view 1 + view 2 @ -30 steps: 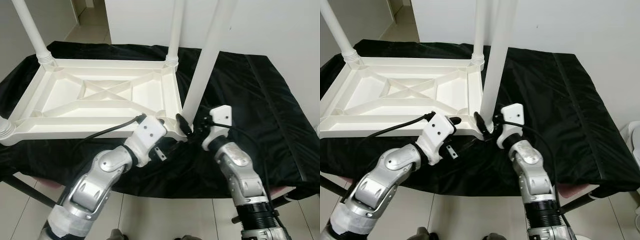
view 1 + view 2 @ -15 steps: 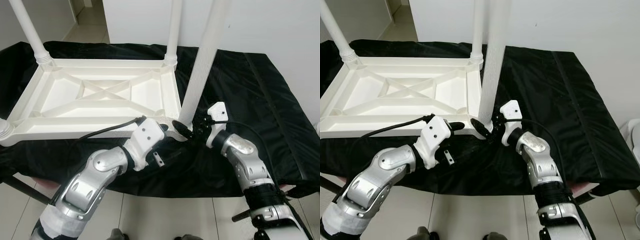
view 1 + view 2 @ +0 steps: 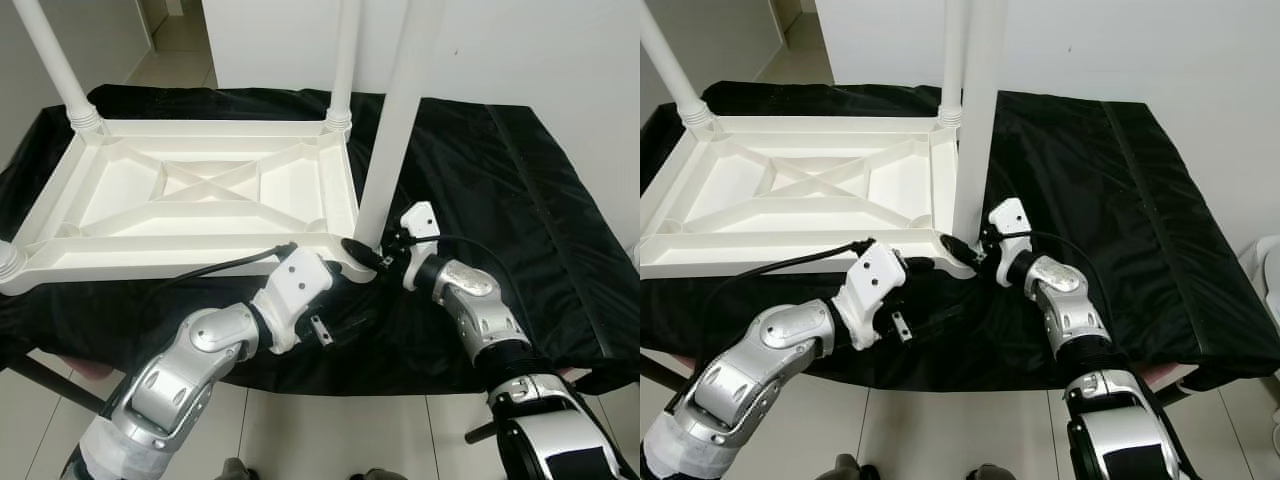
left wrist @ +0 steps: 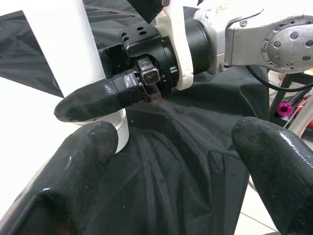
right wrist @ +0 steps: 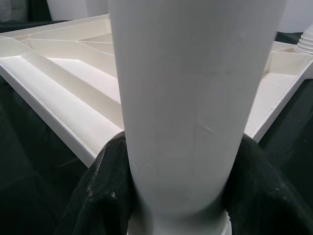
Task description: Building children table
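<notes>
A white plastic children's table (image 3: 70, 255) lies upside down on a black cloth. A long white leg (image 3: 395, 120) stands nearly upright at its near right corner. My right gripper (image 3: 368, 255) is shut on this leg just above its base, one black finger (image 5: 98, 196) on each side of it. My left gripper (image 4: 171, 161) hovers low beside the same corner, open, with only black cloth between its two fingers (image 4: 73, 147). The left wrist view looks at the leg's base and the right gripper's wrist (image 4: 195, 44).
Two more white legs stand at the far corners (image 3: 345, 60) (image 3: 55, 65), and the ribbed base of a fourth leg shows at the near left corner. The black cloth (image 3: 520, 180) drapes a low table with bare room at the right. A black cable (image 3: 200, 268) crosses the near rim.
The right arm has swung round to the side of the leg, and the leg now stands more upright. The left arm has dropped slightly near the corner.
</notes>
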Tool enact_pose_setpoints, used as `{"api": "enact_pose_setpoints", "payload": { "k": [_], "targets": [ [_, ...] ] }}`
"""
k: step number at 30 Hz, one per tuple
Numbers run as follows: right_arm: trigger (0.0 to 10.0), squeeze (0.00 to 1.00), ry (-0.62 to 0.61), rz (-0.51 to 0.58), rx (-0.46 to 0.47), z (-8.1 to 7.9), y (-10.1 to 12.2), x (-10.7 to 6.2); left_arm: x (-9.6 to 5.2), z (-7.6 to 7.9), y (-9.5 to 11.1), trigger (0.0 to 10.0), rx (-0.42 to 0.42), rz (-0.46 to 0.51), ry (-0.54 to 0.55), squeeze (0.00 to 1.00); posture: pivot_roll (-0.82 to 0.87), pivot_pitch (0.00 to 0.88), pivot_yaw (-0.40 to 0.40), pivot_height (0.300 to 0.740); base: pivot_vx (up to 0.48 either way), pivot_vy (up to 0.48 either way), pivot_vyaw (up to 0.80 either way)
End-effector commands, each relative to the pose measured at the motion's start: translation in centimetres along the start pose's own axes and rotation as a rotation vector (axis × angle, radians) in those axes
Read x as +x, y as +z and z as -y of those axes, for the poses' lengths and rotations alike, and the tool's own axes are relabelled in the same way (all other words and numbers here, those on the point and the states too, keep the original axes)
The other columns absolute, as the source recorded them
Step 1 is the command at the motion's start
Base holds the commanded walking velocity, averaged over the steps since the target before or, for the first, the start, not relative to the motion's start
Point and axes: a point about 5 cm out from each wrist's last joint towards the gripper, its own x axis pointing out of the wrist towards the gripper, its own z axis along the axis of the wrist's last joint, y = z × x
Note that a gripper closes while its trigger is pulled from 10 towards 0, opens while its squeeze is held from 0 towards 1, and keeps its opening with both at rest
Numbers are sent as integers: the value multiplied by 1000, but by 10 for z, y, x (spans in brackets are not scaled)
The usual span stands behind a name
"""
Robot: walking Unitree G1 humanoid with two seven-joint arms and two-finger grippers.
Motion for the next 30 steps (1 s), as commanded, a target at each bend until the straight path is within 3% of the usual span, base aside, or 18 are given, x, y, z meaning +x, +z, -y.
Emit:
{"api": "enact_pose_setpoints", "payload": {
  "k": [1, 2, 3, 6, 10, 15, 16, 19, 21, 24, 30],
  "targets": [
    [157, 0, -1, -35, 30, -3, -11, -3, -3, 6, -1, 10000, -1, -9, -56, 0, -79, 74, 10, 740, 0, 0, 0],
    [157, 0, -1, -35, 30, -3, -11, -3, -3, 6, -1, 10000, -1, -9, -56, 0, -79, 74, 10, 740, 0, 0, 0],
    [10000, 0, -6, -33, 41, -3, -13, -4, -4, 6, -1, 10000, -3, -11, -47, 0, -75, 73, 2, 740, 0, 0, 0],
    [10000, 0, -21, -33, 52, -5, -15, -6, -5, 6, -2, 10000, -11, -12, -31, 0, -73, 76, -6, 740, 0, 0, 0],
    [10000, 0, -238, -40, 65, -11, -17, -3, -4, 4, -4, 10000, -25, -7, 56, 0, -78, 82, -17, 740, 0, 0, 0],
    [10000, 0, -363, -9, 121, -20, -12, 1, -4, -1, -5, 10000, -35, -8, 95, 0, -88, 86, -17, 740, 0, 0, 0],
    [10000, 0, -510, -18, 169, -27, -11, 2, -3, -2, -6, 10000, -22, -12, 109, 0, -95, 88, -17, 740, 0, 0, 0],
    [10000, 0, -567, -24, 189, -28, -12, 1, -3, -2, -6, 10000, -18, -13, 111, 0, -95, 88, -17, 740, 0, 0, 0],
    [10000, 0, -717, -20, 224, -35, -13, -1, -3, -2, -7, 10000, -11, -17, 121, 0, -105, 88, -18, 740, 0, 0, 0],
    [10000, 0, -800, -1, 235, -45, -10, 0, -2, -4, -8, 10000, -1, -22, 137, 0, -103, 90, -18, 740, 0, 0, 0],
    [10000, 0, -764, 63, 237, -50, 1, 1, -2, -6, -8, 10000, 0, -23, 154, 0, -111, 89, -17, 740, 0, 0, 0]
  ]
}}
